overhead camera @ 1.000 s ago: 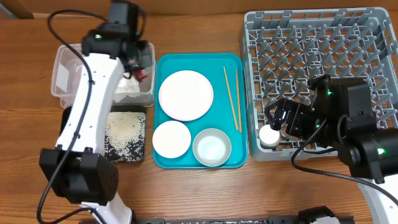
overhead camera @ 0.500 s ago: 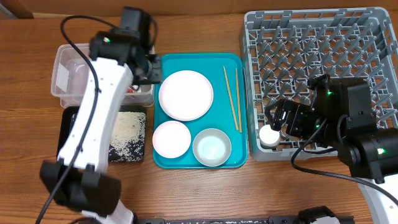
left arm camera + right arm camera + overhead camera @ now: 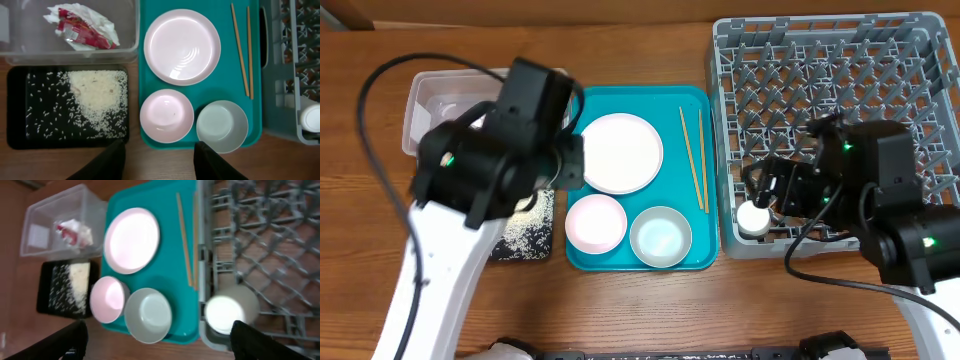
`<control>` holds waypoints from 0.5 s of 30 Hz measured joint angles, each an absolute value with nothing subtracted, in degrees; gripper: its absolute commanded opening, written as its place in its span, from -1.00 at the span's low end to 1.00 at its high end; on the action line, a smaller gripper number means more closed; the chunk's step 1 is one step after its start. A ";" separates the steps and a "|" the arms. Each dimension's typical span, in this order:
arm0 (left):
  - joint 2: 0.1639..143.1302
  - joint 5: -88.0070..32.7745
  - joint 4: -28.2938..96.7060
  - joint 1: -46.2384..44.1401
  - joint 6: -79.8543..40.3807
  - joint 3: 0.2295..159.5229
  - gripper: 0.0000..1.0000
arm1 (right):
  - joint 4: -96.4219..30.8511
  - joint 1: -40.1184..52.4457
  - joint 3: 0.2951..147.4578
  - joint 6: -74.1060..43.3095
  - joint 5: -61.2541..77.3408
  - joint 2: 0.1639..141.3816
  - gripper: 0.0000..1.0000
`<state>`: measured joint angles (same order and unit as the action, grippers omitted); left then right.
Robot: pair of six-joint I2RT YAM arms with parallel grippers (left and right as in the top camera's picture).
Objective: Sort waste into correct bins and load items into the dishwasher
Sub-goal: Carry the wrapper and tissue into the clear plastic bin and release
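Since a second ago your left arm has drawn back from the clear tub toward you; the right arm has hardly moved. Your left tool (image 3: 159, 162) hangs above the wooden tabletop (image 3: 620, 310) with its fingers spread and nothing between them. Your right tool (image 3: 160, 332) is also spread wide, holding nothing.

Nearest you, the shallow black rectangular tray (image 3: 15, 140) carries the loose white rice grains (image 3: 95, 95), heaped toward its far right and scattered over the rest. Just beside it, on the teal tray (image 3: 226, 82), the small pale pink dish (image 3: 166, 115) and the grey-white bowl (image 3: 222, 126) sit side by side along the near edge. Right of them, the small white cup (image 3: 231, 312) stands in the near left corner of the large square grey plastic dish rack (image 3: 287, 100).

Farther out on the teal tray lie the large round white plate (image 3: 182, 46) and, to its right, the two thin wooden chopsticks (image 3: 242, 50), almost parallel. Beyond the black tray, the clear plastic rectangular tub (image 3: 30, 50) holds the crumpled white paper napkin (image 3: 102, 27), with the small red printed snack wrapper (image 3: 75, 25) lying on it.
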<state>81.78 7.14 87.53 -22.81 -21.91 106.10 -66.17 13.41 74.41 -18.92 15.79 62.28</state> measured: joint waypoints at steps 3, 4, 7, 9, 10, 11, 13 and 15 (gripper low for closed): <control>77.41 8.69 88.92 -22.81 -23.00 106.13 1.00 | -66.85 16.73 74.41 -17.72 15.84 63.99 1.00; 75.75 9.08 89.62 -22.81 -22.92 106.15 1.00 | -67.16 17.43 74.41 -17.50 15.70 64.79 1.00; 72.71 9.43 91.15 -22.81 -23.62 106.26 1.00 | -67.13 17.76 74.39 -17.08 15.46 66.46 1.00; 71.46 8.99 91.61 -22.81 -23.66 106.39 1.00 | -66.78 17.76 74.39 -16.84 15.20 67.16 1.00; 71.24 8.75 91.64 -22.81 -23.66 106.52 1.00 | -66.65 17.76 74.39 -16.84 15.16 67.31 1.00; 71.24 8.69 91.59 -22.81 -23.66 106.56 1.00 | -66.39 17.76 74.39 -16.82 15.07 67.42 1.00; 71.44 8.56 91.59 -22.81 -23.66 106.56 1.00 | -65.87 17.76 74.39 -16.78 15.00 67.59 1.00; 71.92 8.38 91.57 -22.81 -23.66 106.56 1.00 | -65.54 17.76 74.39 -16.67 15.00 67.96 1.00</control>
